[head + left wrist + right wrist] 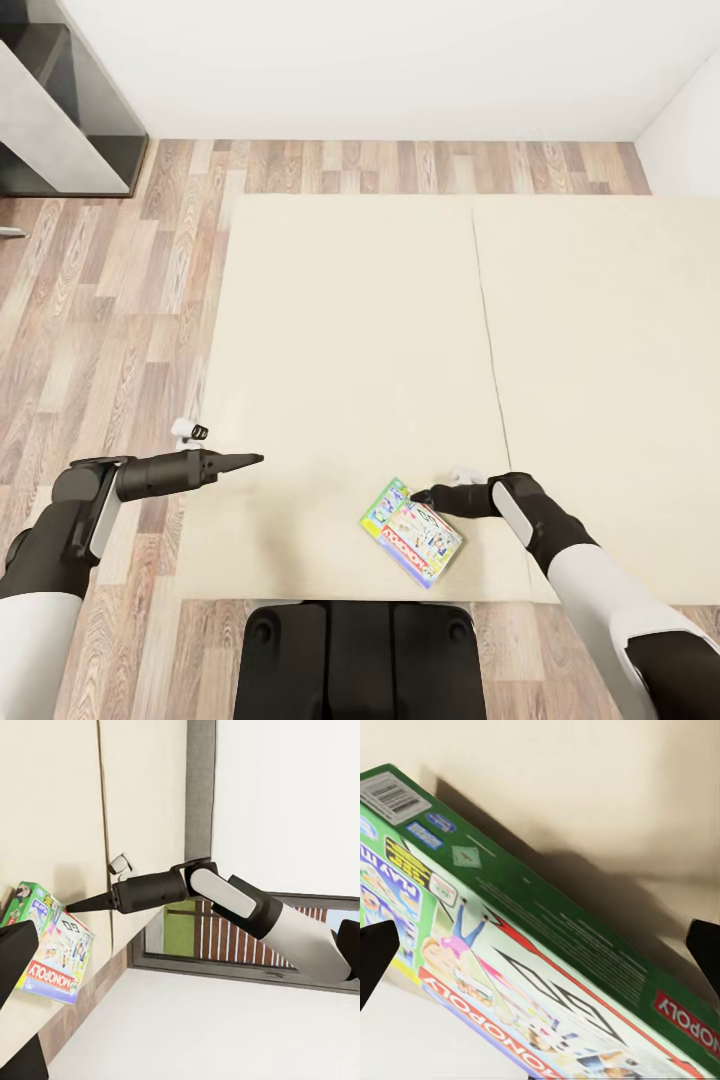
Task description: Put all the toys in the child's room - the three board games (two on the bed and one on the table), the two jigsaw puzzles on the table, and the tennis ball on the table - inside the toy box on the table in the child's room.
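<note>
- Right wrist view brings the board game (510, 967) up close: its green box edge reads "MONOPOLY" in white on a red strip, the cover repeats the word along its red border, a blue patch says "PLAY", and a barcode label sits at one corner.
- Left wrist view shows the same box with "MONOPOLY" on the red band of its cover, lying flat on the bed (52, 810).
- Head view places the board game (411, 531) near the bed's (350, 330) front edge, turned at an angle, lid closed; what is inside cannot be seen.
- Right claw (422, 496) reaches in from the right, its tip at the box's upper corner; the fingers look spread wide, each dark tip at an opposite edge of the wrist picture, gripping nothing.
- Left claw (252, 460) is stretched level over the bed's left side, well apart from the box; its fingers are spread wide open.
</note>
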Available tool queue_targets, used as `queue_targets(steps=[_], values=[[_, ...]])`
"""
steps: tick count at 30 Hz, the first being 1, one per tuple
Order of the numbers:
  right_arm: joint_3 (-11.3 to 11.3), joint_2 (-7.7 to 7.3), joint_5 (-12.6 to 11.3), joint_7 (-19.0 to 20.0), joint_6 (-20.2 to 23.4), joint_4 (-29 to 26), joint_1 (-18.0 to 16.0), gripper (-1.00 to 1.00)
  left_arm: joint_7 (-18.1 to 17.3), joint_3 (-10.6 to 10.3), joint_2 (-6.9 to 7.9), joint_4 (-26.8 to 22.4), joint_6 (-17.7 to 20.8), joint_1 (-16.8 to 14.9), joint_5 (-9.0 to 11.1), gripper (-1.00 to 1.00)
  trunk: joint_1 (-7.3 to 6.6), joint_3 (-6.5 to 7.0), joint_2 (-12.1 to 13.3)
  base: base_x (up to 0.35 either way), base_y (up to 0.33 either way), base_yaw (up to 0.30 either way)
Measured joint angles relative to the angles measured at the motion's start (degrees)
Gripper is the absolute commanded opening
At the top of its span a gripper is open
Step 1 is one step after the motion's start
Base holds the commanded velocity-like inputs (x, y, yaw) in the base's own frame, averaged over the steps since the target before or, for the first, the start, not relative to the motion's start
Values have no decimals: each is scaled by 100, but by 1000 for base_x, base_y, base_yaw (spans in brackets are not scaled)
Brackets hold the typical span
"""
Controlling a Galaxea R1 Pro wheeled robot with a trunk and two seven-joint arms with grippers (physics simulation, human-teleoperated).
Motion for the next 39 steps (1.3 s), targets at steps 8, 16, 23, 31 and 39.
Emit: queue_targets(steps=[8,16,23,31,39], values=[[0,-35,-26,14,109,2,56,100,0,0,24,1,-4,0,0,100,0,0,0,0,0,0],[6,-107,-22,14,130,13,71,100,0,1,43,-1,-1,0,0,100,0,0,1,0,0,0],[13,-262,3,14,140,55,75,100,0,0,45,1,0,0,0,100,0,0,1,0,0,0],[44,-399,22,16,384,70,86,100,0,4,41,4,0,0,0,100,0,0,0,0,0,0],[61,-365,123,11,432,78,109,100,0,8,45,-1,0,1,0,100,-1,0,-1,0,0,0]])
